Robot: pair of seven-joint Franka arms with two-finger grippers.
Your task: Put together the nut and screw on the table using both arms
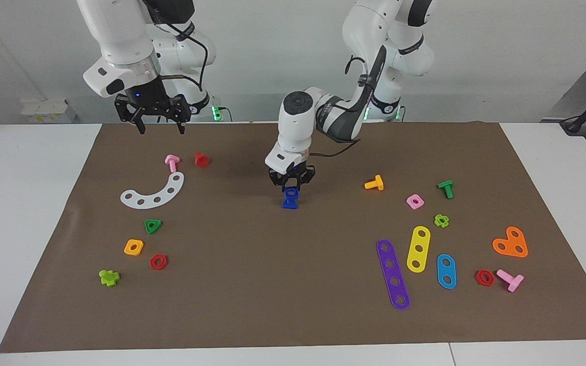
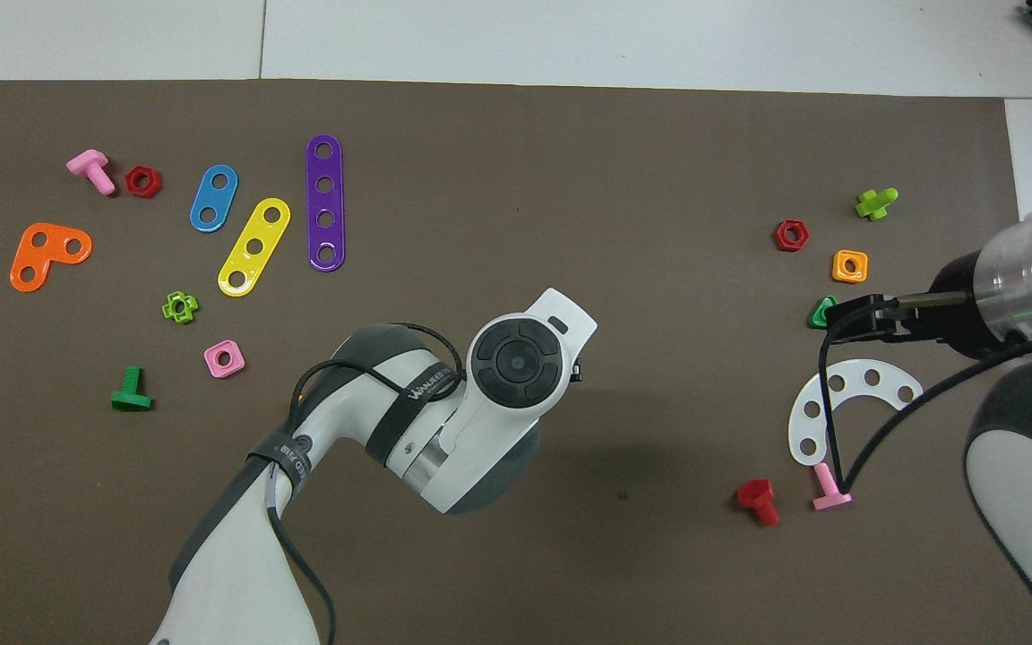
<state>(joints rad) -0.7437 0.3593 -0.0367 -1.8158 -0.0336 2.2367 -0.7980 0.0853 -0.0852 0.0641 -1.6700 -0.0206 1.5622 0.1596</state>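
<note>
At the middle of the brown mat my left gripper points down, shut on the blue nut, whose hole faces the facing view. Under it a blue part reaches down to the mat; I take it for the screw, and whether the two are joined I cannot tell. The overhead view hides both under the left wrist. My right gripper waits open in the air well in over the mat, above the green triangular nut and white arc plate.
Toward the right arm's end lie a red screw, a white arc plate, a green triangular nut and an orange nut. Toward the left arm's end lie an orange screw, a pink nut and coloured strips.
</note>
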